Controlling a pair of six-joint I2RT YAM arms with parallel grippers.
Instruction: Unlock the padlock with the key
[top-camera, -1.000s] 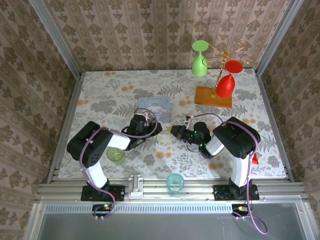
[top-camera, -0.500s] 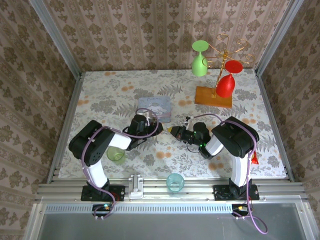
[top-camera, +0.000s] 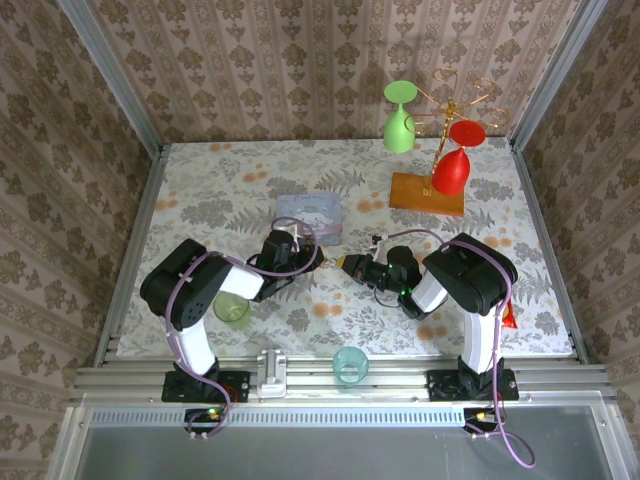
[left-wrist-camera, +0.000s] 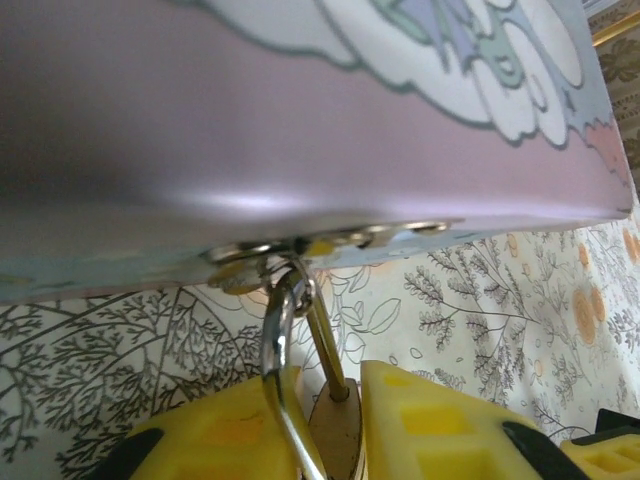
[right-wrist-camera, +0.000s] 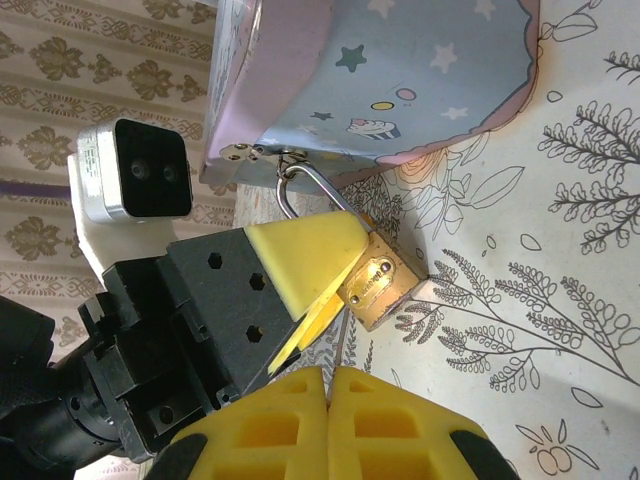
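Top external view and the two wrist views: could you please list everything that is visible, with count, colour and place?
padlock: one, brass, hanging from the tin box's hasp
tin box: one, pale blue with cartoon print, middle of the cloth
glasses: two, green glass and red glass, upside down on the rack
rack: one, gold wire on a wooden base, far right
cups: two, green cup beside the left arm, teal cup at the near rail
cloth: one, white floral, over the table
left gripper: one, yellow pads, shut on the padlock's body
right gripper: one, yellow pads shut, close beside the padlock
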